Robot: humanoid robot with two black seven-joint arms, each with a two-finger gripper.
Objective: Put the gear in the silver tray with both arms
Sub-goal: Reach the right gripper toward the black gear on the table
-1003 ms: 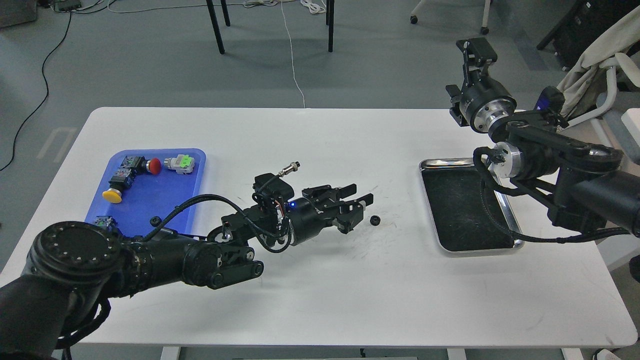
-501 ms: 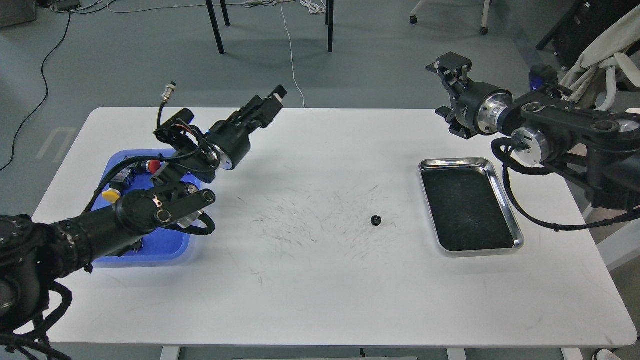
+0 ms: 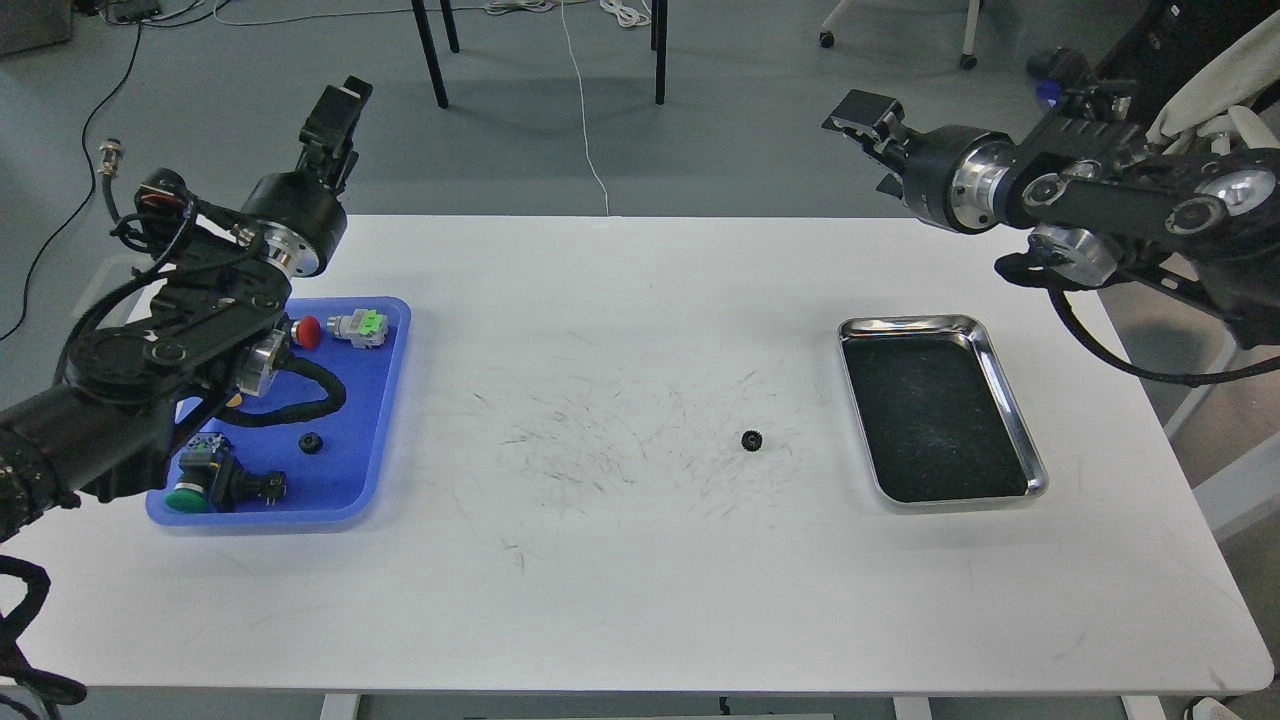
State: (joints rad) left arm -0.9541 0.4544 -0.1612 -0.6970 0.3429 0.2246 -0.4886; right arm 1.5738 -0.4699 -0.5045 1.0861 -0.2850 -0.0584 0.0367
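A small black gear (image 3: 752, 440) lies alone on the white table, left of the silver tray (image 3: 1012, 405), whose dark scratched floor holds nothing. My left gripper (image 3: 335, 112) is raised above the table's back left edge, far from the gear, pointing up and away; its fingers cannot be told apart. My right gripper (image 3: 858, 112) hangs above the back right edge, behind the silver tray, pointing left; it is open. Neither gripper visibly holds anything.
A blue plastic tray (image 3: 385, 440) at the left holds a second small black gear (image 3: 310, 441), a red push button (image 3: 308, 332), a green-and-white switch (image 3: 362, 327) and a green-capped part (image 3: 190, 493). My left forearm and cable overhang this tray. Chair legs stand on the floor behind the table.
My left arm has pulled back from beside the gear, swinging far left and up. My right gripper has swung left. The gear has stayed on the table.
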